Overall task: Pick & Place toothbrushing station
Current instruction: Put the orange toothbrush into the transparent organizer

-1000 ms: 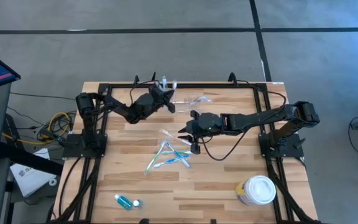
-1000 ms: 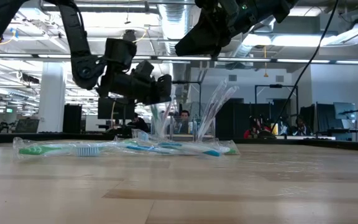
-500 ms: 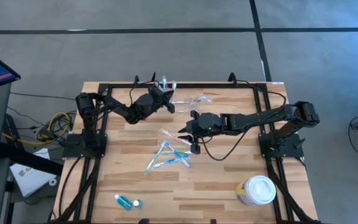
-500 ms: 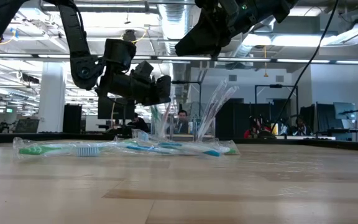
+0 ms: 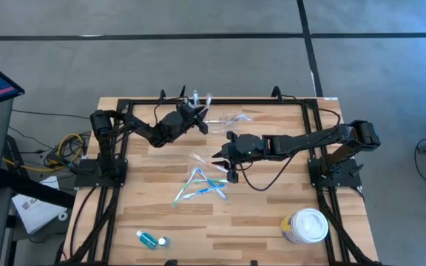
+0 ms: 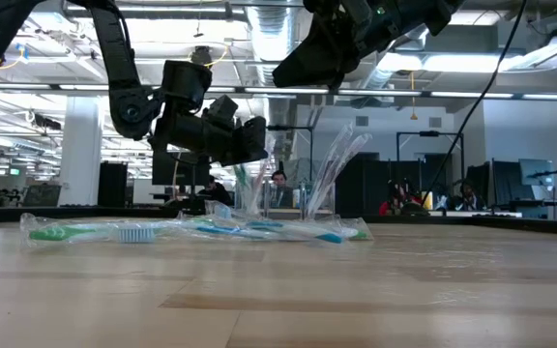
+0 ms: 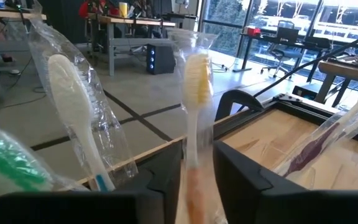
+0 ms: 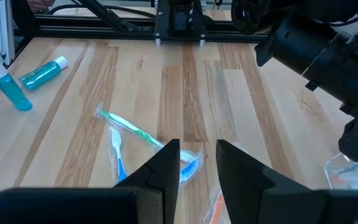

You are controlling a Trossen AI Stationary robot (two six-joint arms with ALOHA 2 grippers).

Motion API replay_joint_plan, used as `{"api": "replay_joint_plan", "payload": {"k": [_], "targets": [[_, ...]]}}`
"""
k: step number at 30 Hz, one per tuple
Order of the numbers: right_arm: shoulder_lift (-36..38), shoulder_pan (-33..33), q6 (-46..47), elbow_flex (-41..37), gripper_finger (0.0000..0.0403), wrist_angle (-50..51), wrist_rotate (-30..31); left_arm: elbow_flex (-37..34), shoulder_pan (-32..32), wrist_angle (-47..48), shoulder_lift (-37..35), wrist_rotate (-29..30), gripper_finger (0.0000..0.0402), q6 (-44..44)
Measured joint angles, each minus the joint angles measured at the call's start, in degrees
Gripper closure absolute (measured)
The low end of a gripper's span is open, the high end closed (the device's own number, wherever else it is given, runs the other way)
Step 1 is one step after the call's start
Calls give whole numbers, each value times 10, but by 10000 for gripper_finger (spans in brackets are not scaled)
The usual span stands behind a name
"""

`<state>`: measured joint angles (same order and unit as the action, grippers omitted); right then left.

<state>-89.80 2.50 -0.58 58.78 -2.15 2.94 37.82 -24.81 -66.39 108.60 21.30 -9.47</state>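
Several wrapped toothbrushes stand upright at the table's far edge: a white one (image 7: 73, 106), a green one (image 7: 5, 168), a purple one (image 7: 316, 149) and a yellow-bristled one (image 7: 197, 74). Their lower ends sit in the toothbrushing station (image 8: 352, 169), a clear holder. My left gripper (image 7: 197, 155) (image 5: 200, 118) is open and level, its fingers on either side of the yellow-bristled brush. My right gripper (image 8: 197, 146) (image 5: 222, 159) hangs open over the table's middle, above loose wrapped toothbrushes (image 5: 202, 185). My left gripper has the yellow-bristled toothbrush's wrapped neck (image 7: 197, 143) between its two fingers, which come level from the table's left and lie across the upright brush. Whether the fingers touch the wrap I cannot tell.
A green brush (image 8: 129, 127), a blue one (image 8: 117, 162) and an orange one (image 8: 213, 205) lie on the wood below my right gripper. A blue bottle (image 5: 151, 239) lies near the front edge and a white-lidded tub (image 5: 305, 225) stands at the front right. A black frame (image 5: 220, 102) rims the table.
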Motion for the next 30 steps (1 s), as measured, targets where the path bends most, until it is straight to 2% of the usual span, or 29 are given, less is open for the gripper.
{"api": "replay_joint_plan", "payload": {"k": [8, 16, 22, 30], "targets": [[0, 0, 0, 0, 307, 0, 0, 0, 6, -2, -7, 0, 281, 0], [0, 0, 0, 0, 307, 0, 0, 0, 20, -2, -9, -4, 281, 0], [0, -1, 1, 0, 307, 1, 0, -9, 56, -2, -50, -8, 280, 21], [0, 0, 1, 0, 307, 1, 0, -77, 102, 12, -133, -8, 289, 36]]}}
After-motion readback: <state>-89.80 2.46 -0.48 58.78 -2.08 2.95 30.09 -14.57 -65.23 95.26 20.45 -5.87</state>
